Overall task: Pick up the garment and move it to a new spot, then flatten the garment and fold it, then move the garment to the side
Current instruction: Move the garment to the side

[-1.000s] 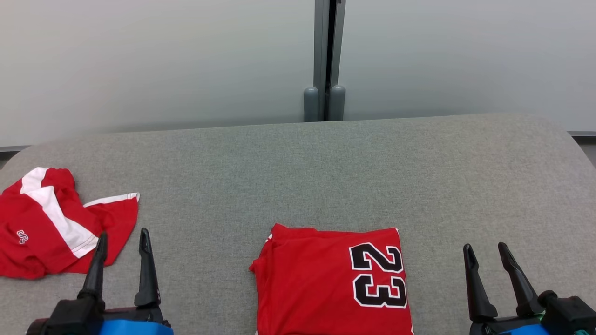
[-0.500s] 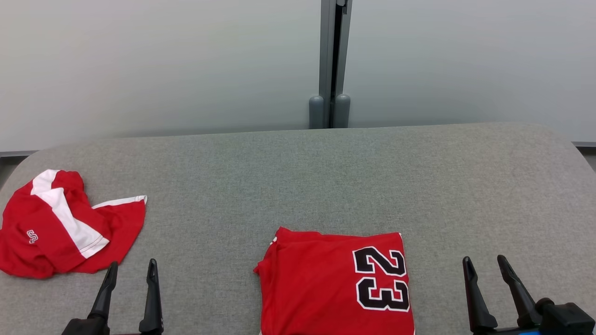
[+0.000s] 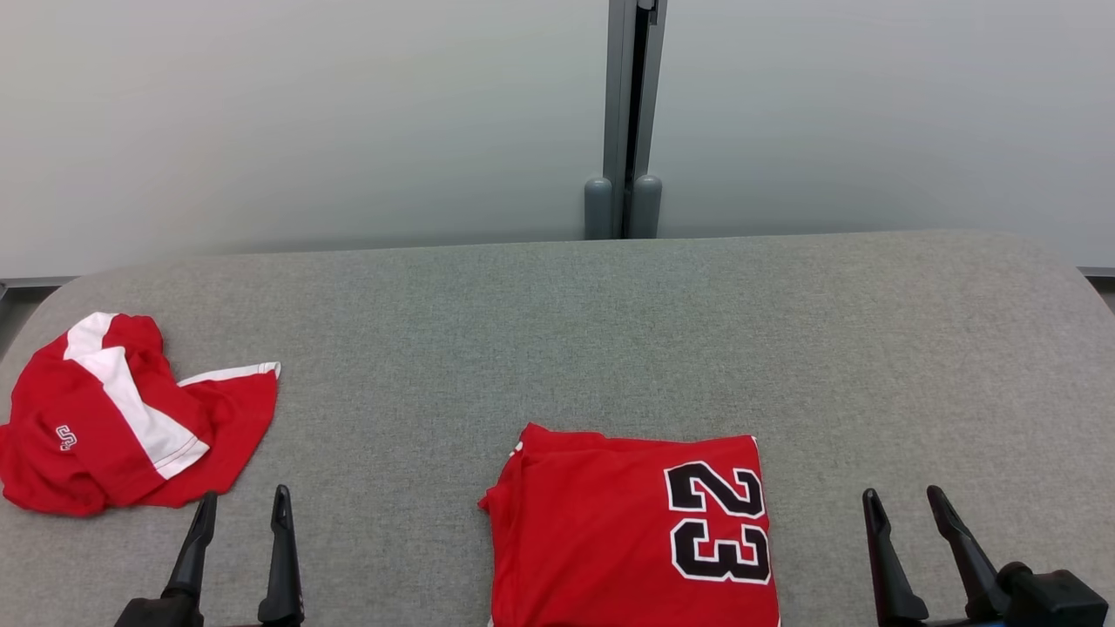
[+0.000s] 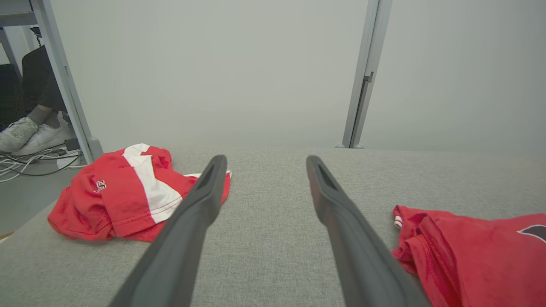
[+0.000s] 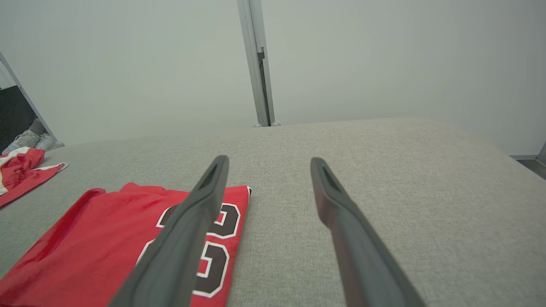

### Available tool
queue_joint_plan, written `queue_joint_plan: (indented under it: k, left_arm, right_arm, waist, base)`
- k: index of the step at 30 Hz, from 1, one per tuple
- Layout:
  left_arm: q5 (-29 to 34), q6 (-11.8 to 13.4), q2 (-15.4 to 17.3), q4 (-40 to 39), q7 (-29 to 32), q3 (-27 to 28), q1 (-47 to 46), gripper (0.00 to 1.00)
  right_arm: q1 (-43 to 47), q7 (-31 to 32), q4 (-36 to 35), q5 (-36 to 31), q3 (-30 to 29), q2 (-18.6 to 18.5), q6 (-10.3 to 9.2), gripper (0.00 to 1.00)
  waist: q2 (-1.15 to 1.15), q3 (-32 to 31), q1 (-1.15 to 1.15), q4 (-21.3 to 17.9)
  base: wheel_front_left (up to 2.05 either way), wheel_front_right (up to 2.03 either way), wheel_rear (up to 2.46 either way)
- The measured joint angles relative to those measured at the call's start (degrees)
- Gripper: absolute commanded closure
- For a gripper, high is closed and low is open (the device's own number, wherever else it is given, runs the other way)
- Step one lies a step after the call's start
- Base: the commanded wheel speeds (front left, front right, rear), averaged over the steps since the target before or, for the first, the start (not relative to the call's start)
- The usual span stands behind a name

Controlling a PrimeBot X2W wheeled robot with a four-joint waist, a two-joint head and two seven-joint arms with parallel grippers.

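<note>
A red garment (image 3: 610,531) with a black "23" lies folded in a neat rectangle at the near middle of the grey padded table (image 3: 610,331). It also appears as the folded garment (image 4: 477,251) and the folded garment (image 5: 98,238) in the wrist views. A second red garment with white stripes (image 3: 113,418) lies crumpled at the table's left end, seen too as the crumpled garment (image 4: 123,192). My left gripper (image 3: 244,496) stands open between the two garments, touching neither. My right gripper (image 3: 902,493) stands open to the right of the folded one, nothing between its fingers.
A pale wall with a grey metal post (image 3: 629,122) runs behind the table's far edge. Beyond the table's left end, a person's white shoes (image 4: 25,134) and loose cables (image 4: 25,164) are on the floor by a metal leg (image 4: 68,89).
The left gripper has drawn back toward the near edge, and the right one slightly too. The head view has shifted a little. Both garments lie as before.
</note>
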Motion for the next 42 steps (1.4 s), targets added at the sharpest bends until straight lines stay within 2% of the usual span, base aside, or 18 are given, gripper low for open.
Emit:
queue_joint_plan:
  k: [16, 22, 31, 42]
  left_arm:
    - [1.53, -0.97, -1.32, -0.12, 0.00, 1.40, 0.01, 0.00]
    - [1.96, -1.18, -1.56, -0.16, 0.00, 1.93, -0.21, 0.00]
    - [2.44, -1.78, -2.20, -0.13, 0.00, 1.69, -2.52, 0.00]
    - [2.49, -2.32, -3.30, 0.25, 0.00, 1.90, -4.38, 0.00]
  right_arm:
    - [-0.40, 0.57, 1.19, 0.18, 1.04, 0.00, -0.01, 0.00]
    - [-7.34, 2.29, 2.10, -0.63, 4.75, 0.03, 0.00, 0.00]
    - [-15.77, 7.83, 13.21, -0.77, 6.75, 0.07, 0.00, 0.00]
    - [-16.50, 4.94, 26.15, 0.96, 5.89, 0.08, 0.00, 0.00]
  waist:
    - [0.01, 0.05, 0.00, 0.13]
    - [0.01, 0.64, 0.00, 0.24]
    - [0.01, 3.09, 0.01, 1.82]
    - [0.02, 6.64, 0.01, 4.48]
  base:
    - [0.00, 0.00, 0.00]
    - [0.00, 0.00, 0.00]
    - [0.00, 0.00, 0.00]
    - [0.00, 0.00, 0.00]
